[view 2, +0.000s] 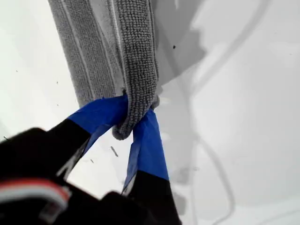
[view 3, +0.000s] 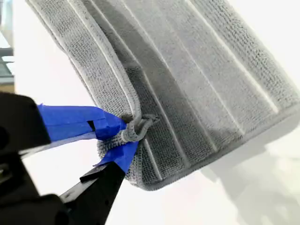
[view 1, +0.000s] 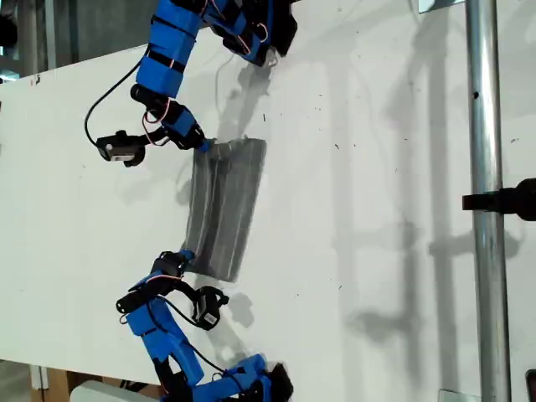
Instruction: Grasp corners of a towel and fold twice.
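Two blue SO-100 arms pinch a grey striped towel (view 1: 224, 209) on a white table (view 1: 377, 167).

The smooth, faintly speckled tabletop carries soft shadows; a shiny metal pole (view 1: 486, 201) stands at the exterior view's right. The soft, looped-pile cloth with thin pale stripes lies mostly in a single layer between the arms, one long edge lifted. My first gripper (view 2: 133, 124) is clamped on a rolled hemmed corner (view 2: 123, 131); my second gripper (view 3: 123, 140) is closed on a bunched corner (view 3: 135, 129).

Both arms are built of bright blue printed segments with black servo blocks, and thin black, red and white cables loop along them. My first end effector (view 2: 129, 123) and my second end effector (view 3: 123, 140) have black fingers wrapped in blue tape.
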Robot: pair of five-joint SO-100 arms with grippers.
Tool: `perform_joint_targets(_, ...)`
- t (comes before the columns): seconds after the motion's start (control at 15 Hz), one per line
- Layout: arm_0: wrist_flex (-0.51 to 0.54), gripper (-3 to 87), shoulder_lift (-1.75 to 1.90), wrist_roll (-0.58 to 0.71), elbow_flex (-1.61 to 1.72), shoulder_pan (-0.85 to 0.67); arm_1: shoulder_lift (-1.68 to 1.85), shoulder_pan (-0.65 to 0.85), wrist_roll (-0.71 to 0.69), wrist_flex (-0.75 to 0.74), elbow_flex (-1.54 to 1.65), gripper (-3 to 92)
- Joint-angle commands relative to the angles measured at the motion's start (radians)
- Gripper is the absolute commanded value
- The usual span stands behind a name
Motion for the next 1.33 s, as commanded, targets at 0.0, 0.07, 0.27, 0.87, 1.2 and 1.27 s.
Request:
perform_joint_targets(0.0,0.032,-2.8,0.014,0.002,-0.071,-0.002,0.089,-0.017,-0.021,0.040,-0.069,-0.2)
perform_joint_targets(0.07,0.043,-2.8,0.012,-0.017,-0.049,0.015,0.083,-0.058,0.003,0.043,-0.046,-0.2)
perform_joint_targets(0.27,-0.009,-2.8,-0.014,-0.084,0.080,0.083,0.034,-0.175,0.123,-0.018,0.094,-0.2)
perform_joint_targets(0.87,-0.176,-1.0,-0.061,-0.196,0.370,0.117,-0.219,-0.229,0.232,-0.333,0.282,-0.2)
perform_joint_targets(1.2,-0.006,15.6,0.071,-0.230,0.339,0.060,-0.107,-0.196,0.244,-0.224,0.282,13.1)
perform_joint_targets(1.27,0.057,15.7,0.146,-0.230,0.322,0.057,-0.041,-0.190,0.247,-0.163,0.284,22.4)
